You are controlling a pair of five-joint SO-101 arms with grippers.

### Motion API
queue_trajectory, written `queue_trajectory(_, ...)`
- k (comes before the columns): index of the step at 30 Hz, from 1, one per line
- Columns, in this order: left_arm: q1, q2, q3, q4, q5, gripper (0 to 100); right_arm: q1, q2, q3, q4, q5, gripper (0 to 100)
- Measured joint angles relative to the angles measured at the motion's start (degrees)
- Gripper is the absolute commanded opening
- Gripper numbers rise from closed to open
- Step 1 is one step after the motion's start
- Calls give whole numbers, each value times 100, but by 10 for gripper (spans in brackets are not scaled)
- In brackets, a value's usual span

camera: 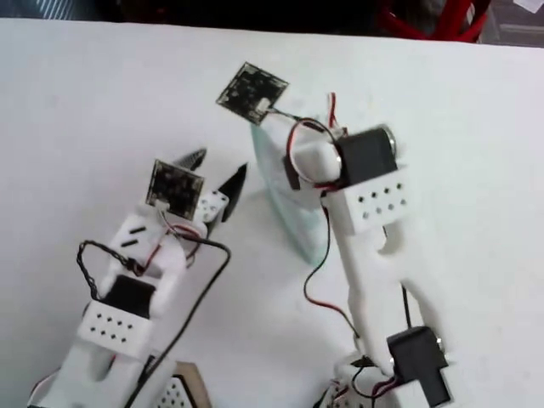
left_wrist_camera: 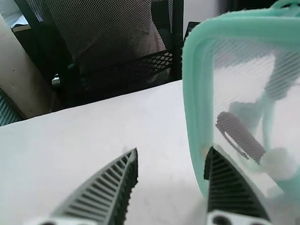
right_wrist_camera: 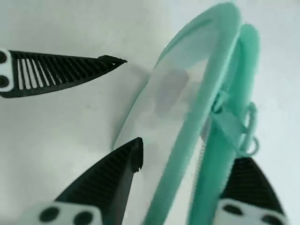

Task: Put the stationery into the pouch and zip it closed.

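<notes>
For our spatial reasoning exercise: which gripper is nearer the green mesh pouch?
Right. The right gripper is open, with the rim of the pouch between its fingers. The left gripper sits open just beside the pouch, with nothing between its fingers.

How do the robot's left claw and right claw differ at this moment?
The left gripper has its fingers spread and holds nothing. The right gripper has the rim of the green pouch passing through it. The left gripper sits beside the pouch, over the table, while the right gripper straddles the pouch. Both share the same black-and-white build.
</notes>
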Motion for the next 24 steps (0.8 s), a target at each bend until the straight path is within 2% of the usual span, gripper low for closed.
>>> queue_trajectory(2, 0, 0, 0, 0, 0, 229, -18, 18, 0, 0, 167, 40)
queue_trajectory(8, 0, 0, 0, 0, 0, 229, -26, -167, 70, 0, 932, 19)
queue_trajectory(13, -97, 0, -18, 0, 9, 233, 0, -1064, 545, 44, 2048, 19)
queue_trajectory(16, -448, -44, -158, 44, 0, 234, 35, -1662, 1020, 44, 2646, 19)
queue_trajectory(19, -545, -273, -519, 615, -211, 250, 79, -1829, 1345, 44, 2998, 19)
queue_trajectory(21, -396, -484, -853, 1336, -844, 250, 185, -1829, 1389, 44, 3165, 19)
queue_trajectory(24, 185, -932, -1231, 2505, -1934, 250, 220, -1829, 1389, 44, 3349, 19)
